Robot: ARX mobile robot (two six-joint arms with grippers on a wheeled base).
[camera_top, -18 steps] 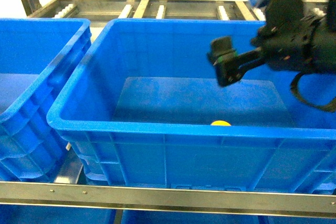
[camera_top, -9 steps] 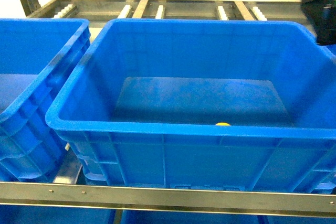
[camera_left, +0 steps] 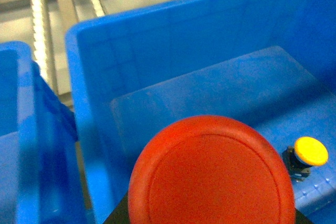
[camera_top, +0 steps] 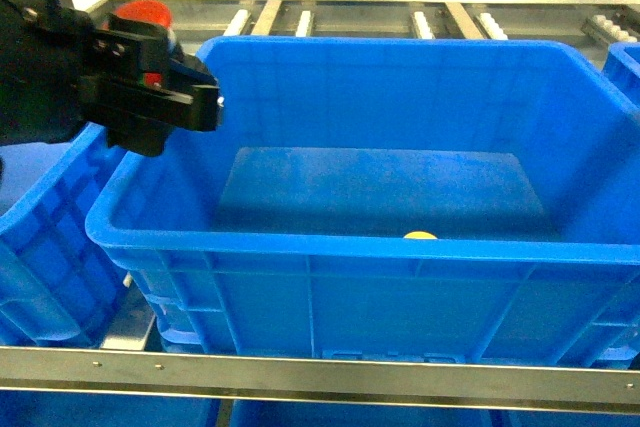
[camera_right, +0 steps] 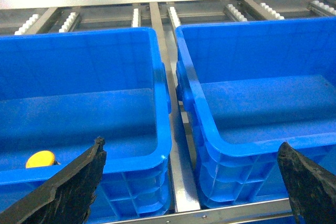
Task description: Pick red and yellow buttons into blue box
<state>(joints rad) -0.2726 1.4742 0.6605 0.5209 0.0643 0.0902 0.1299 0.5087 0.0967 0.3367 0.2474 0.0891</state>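
One button, the yellow one point(camera_left: 311, 151), is already lying on the floor of the blue box point(camera_top: 340, 247). The left gripper point(camera_top: 195, 97) is clenching the red button point(camera_top: 140, 15) above the box's left rim, presumably positioning for a drop inside. The right gripper point(camera_right: 191, 179) is hanging spread and empty between two crates.

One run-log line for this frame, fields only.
left gripper: shut on red button, at blue box left rim | right gripper: open, empty | yellow button: in box
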